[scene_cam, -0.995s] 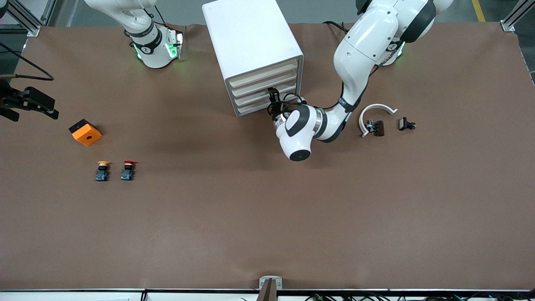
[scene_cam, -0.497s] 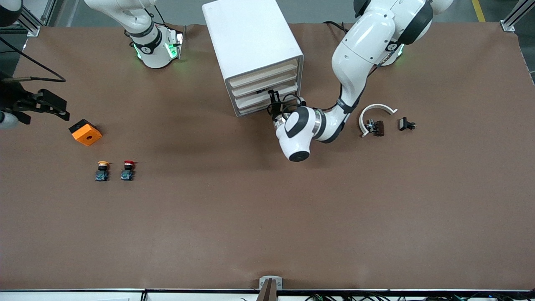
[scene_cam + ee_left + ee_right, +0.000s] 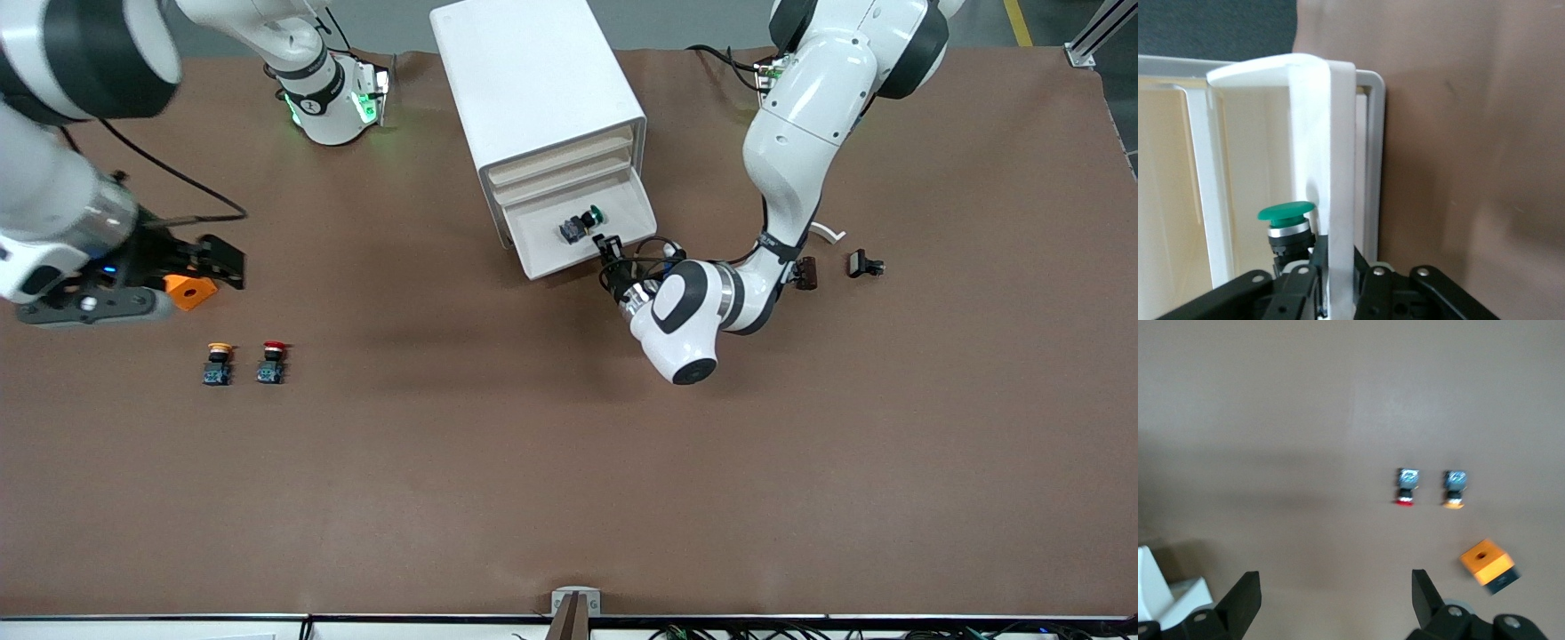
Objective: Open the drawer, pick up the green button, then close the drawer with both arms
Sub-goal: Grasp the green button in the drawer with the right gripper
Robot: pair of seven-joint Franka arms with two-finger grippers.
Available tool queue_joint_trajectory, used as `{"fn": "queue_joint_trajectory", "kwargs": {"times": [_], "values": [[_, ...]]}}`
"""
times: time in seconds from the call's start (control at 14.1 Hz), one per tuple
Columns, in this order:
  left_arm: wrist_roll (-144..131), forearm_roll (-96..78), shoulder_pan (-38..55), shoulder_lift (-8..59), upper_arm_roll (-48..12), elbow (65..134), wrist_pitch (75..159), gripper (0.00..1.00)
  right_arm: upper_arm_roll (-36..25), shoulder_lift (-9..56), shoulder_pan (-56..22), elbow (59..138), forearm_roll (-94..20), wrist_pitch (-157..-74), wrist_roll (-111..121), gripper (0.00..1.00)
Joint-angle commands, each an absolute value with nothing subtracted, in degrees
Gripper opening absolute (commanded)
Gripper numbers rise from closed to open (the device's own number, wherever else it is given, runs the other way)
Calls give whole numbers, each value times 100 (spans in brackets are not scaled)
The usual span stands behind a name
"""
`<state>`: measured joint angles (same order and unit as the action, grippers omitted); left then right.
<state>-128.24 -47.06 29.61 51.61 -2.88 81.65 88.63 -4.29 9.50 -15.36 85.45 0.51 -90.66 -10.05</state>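
The drawer (image 3: 582, 233) is being held pulled out, its front wall clenched by the left gripper (image 3: 609, 248). The button (image 3: 582, 222) is being kept inside, just beside those fingers. The right gripper (image 3: 213, 258) is being held released over the orange block (image 3: 188, 288).

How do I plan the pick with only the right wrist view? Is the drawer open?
Observer: Yes, the drawer stands pulled out of the white cabinet.
Operator: Is the green button inside?
Observer: Yes, the green button sits in that drawer, with nothing else in it.
Operator: What is the left arm doing?
Observer: The left gripper has its fingers shut on the drawer's front wall.
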Motion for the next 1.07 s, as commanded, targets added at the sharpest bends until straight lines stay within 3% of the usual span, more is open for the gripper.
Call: {"fn": "queue_joint_trajectory", "kwargs": {"times": [0.0, 0.07, 0.5, 0.99], "values": [[-12832, -4737, 2927, 5273, -211, 7937, 9044, 57, -475, 1220, -2457, 8525, 44, -8983, -2866, 100], [-12815, -4737, 2909, 5265, -202, 7919, 9035, 97, -475, 1317, -2757, 8517, -8, -9035, -3570, 100], [-12771, -4300, 2374, 5081, -89, 7472, 8755, 100, -475, 2161, -4103, 8534, -570, -10017, -6244, 100], [-11545, -1910, 1785, 4413, -35, 7208, 8745, 100, -475, 2882, -4877, 8639, -606, -10758, -8824, 100]]}}
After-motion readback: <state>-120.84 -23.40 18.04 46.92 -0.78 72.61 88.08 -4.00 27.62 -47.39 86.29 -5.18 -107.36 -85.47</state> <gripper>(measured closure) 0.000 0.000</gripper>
